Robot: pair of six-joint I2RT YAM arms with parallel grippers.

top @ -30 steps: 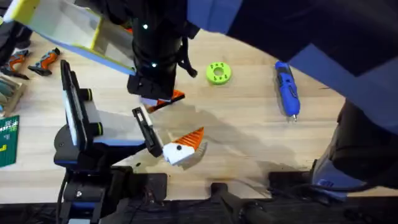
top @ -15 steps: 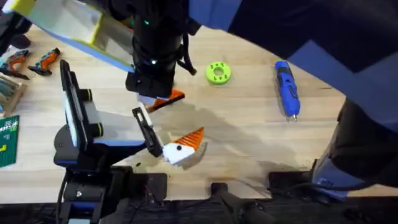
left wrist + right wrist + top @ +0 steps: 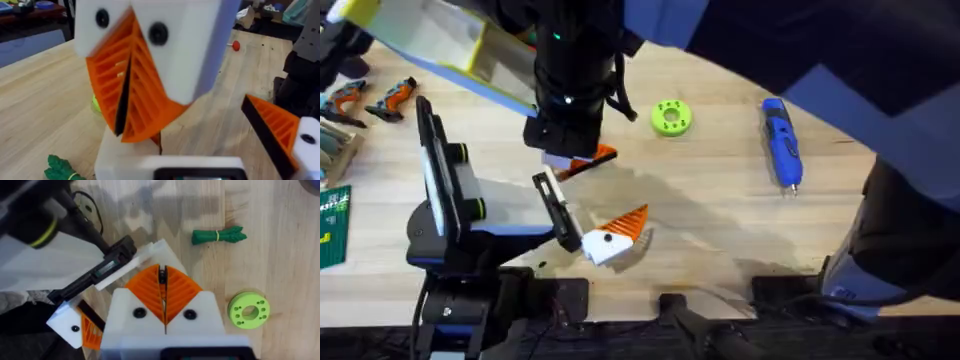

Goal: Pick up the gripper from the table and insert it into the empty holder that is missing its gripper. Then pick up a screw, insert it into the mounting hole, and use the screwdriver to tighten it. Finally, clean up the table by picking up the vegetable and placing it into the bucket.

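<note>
on my overhead feed i log the screwdriver [image 3: 781, 142] lying on the table [image 3: 720, 220] at far right, the lime-green disc [image 3: 670, 117] left of it, and the right gripper [image 3: 572, 160] reaching across to the middle-left. its orange pads [image 3: 162, 292] are pressed together on a thin dark piece i cannot identify. i log the left gripper [image 3: 615, 235] spread apart near the front edge, and the vegetable [image 3: 218, 235] flat on the wood near the disc.

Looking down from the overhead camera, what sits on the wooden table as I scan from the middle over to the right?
Lime-green disc → blue screwdriver.
</note>
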